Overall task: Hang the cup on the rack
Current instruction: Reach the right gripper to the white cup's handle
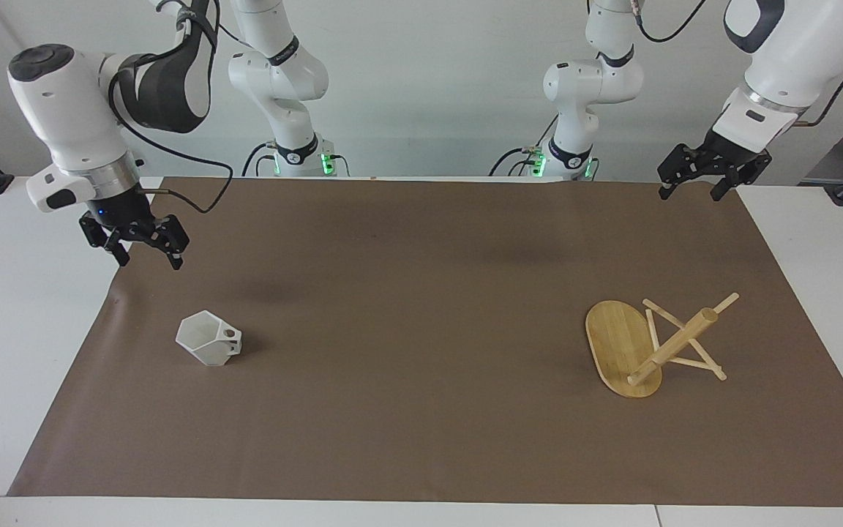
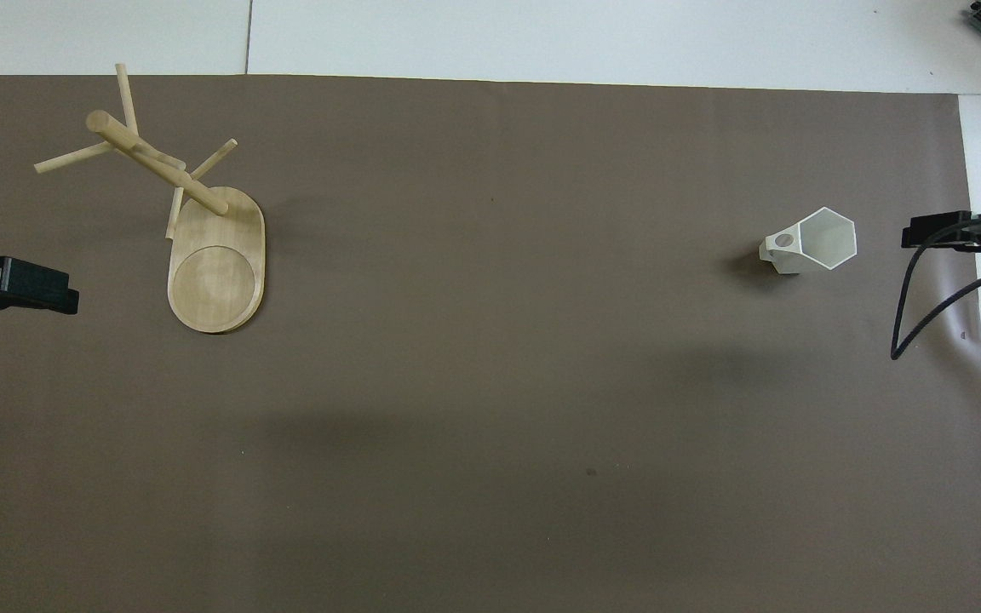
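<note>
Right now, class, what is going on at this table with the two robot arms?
The right gripper, fingers open, hangs over the mat's edge near the cup, which sits upright and untouched. The rack stands at the left arm's end, nothing on its pegs. The left gripper, also open, waits over the mat's corner there.

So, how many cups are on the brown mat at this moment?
1. The cup stands upright on the mat toward the right arm's end of the table, with nothing touching it. No other cup shows in either view, and the rack holds none.
</note>
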